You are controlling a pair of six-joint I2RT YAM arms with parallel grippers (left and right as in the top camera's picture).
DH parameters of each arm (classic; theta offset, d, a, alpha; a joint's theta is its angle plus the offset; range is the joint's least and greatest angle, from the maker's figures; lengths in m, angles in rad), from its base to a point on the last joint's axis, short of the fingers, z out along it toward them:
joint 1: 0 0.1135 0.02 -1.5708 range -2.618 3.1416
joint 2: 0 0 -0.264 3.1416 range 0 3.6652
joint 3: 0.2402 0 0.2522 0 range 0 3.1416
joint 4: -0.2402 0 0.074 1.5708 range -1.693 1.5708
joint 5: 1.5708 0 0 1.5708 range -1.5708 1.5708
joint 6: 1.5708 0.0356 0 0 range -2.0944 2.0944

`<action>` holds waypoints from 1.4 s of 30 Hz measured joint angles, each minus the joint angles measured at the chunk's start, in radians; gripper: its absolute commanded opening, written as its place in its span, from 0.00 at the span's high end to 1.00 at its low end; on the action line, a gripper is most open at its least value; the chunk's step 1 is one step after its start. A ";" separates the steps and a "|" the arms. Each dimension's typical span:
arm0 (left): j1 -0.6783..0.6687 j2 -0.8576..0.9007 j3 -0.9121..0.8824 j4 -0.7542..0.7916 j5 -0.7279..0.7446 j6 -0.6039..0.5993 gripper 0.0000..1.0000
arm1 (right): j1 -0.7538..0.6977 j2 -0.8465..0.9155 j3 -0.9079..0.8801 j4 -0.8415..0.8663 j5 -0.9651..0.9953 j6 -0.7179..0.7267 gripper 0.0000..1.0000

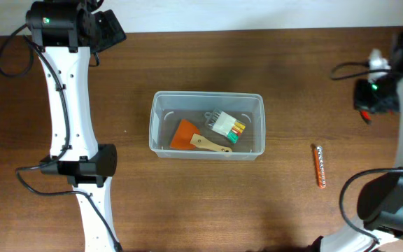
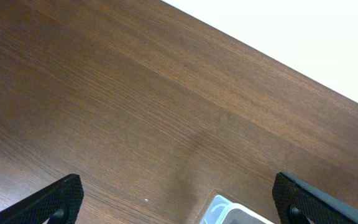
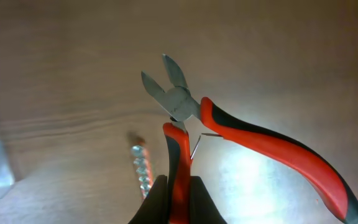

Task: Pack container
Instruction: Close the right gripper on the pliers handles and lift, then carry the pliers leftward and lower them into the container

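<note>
The clear plastic container stands mid-table; one corner of it shows in the left wrist view. Inside lie an orange scraper with a wooden handle and a white block with coloured tips. Red-and-black-handled cutters hang above the table, and my right gripper is shut on one of their handles. In the overhead view that gripper is at the far right, well away from the container. My left gripper is at the back left, open over bare wood with nothing between its fingers.
An orange strip of small metal bits lies on the table right of the container, and it also appears beneath the cutters as a blurred strip. Cables trail from both arms at the table's sides. The far table edge meets a white surface.
</note>
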 measured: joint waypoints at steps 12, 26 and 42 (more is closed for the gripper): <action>0.000 0.000 0.000 0.000 0.000 0.000 0.01 | 0.341 0.000 0.049 -0.026 0.000 -0.141 0.93; 0.000 0.000 0.000 0.000 0.000 0.000 0.01 | 0.652 0.000 0.049 0.003 0.000 -0.234 0.94; 0.000 0.000 0.000 0.000 0.000 0.000 0.01 | 0.758 0.008 0.049 0.114 -0.145 -0.245 0.94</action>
